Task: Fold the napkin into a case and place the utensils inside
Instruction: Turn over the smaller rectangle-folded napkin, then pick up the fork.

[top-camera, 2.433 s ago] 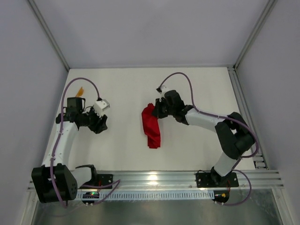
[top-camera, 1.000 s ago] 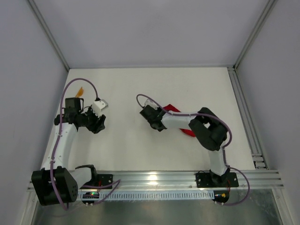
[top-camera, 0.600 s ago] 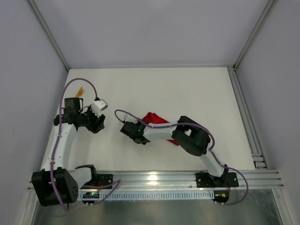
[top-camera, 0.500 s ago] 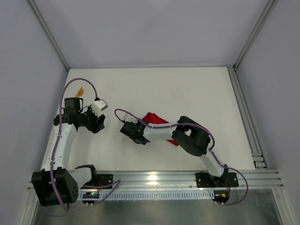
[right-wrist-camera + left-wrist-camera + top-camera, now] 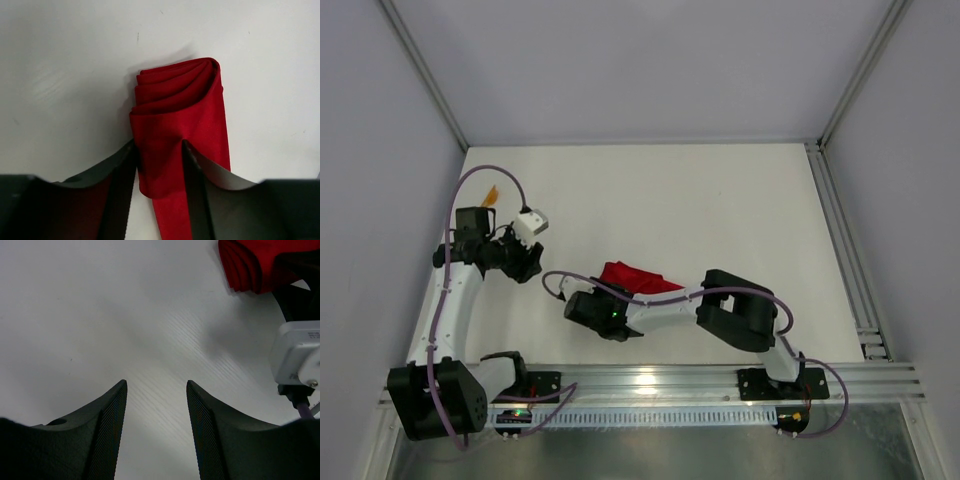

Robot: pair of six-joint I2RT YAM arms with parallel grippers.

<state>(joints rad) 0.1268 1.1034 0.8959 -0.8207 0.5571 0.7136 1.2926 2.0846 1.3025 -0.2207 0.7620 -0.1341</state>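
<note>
The right gripper had its jaws part-way apart astride a fold of the napkin, with cloth filling the gap. Whether they were pinching it could not be told. The napkin lay bunched in layered folds on the table. The left gripper, left of the napkin and well apart from it, had its jaws spread with nothing between them. An orange utensil showed farther left of the napkin, partly hidden.

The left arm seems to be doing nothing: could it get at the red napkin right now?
Probably yes. The left hand is open, with bare table between it and the napkin. But the right hand straddles the cloth, so it would be crowded.
</note>
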